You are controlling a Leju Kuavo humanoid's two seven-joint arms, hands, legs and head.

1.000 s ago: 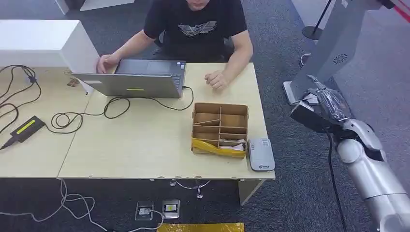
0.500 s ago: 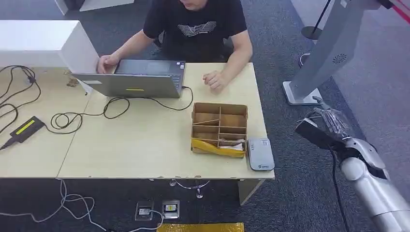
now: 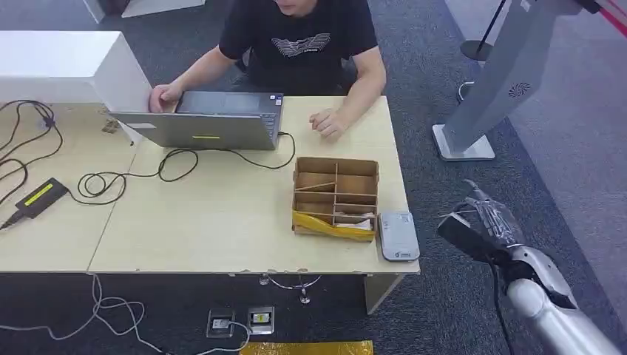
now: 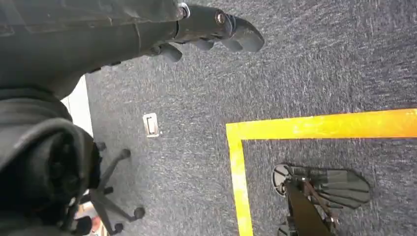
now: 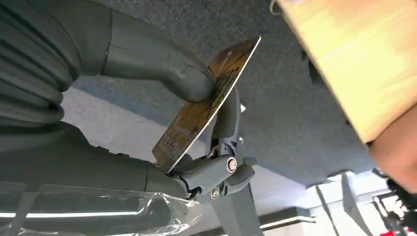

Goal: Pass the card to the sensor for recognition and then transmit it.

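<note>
Grey carpet lies under me on every side, and my right hand (image 5: 147, 113) hangs over it, off the right end of the wooden table (image 3: 222, 222). From the fingers outward: my thumb (image 5: 162, 69) presses on one face of the card (image 5: 206, 105) and a darker finger backs the other face, so the card is pinched edge-up between them; the other fingers sit close behind it. From the head view the same hand (image 3: 492, 225) shows as a dark shape with a clear plastic cover, low beside the table's near right corner and apart from it.

My left hand (image 4: 206, 29) hangs at my side above the carpet and a yellow floor line (image 4: 314, 125), its fingers curled in loosely with nothing in them.

The grey sensor (image 3: 399, 235) lies flat on the table's right edge, just beside the cardboard divider box (image 3: 336, 196). A person (image 3: 303, 37) sits at the far side, working at a laptop (image 3: 203, 122).

I judge the card is in hand but not yet presented: it is well short of the sensor. The next move calls for lifting my right arm up and in over the table edge, turning the card flat, and lowering its face over the sensor without loosening the pinch or clipping the box.
</note>
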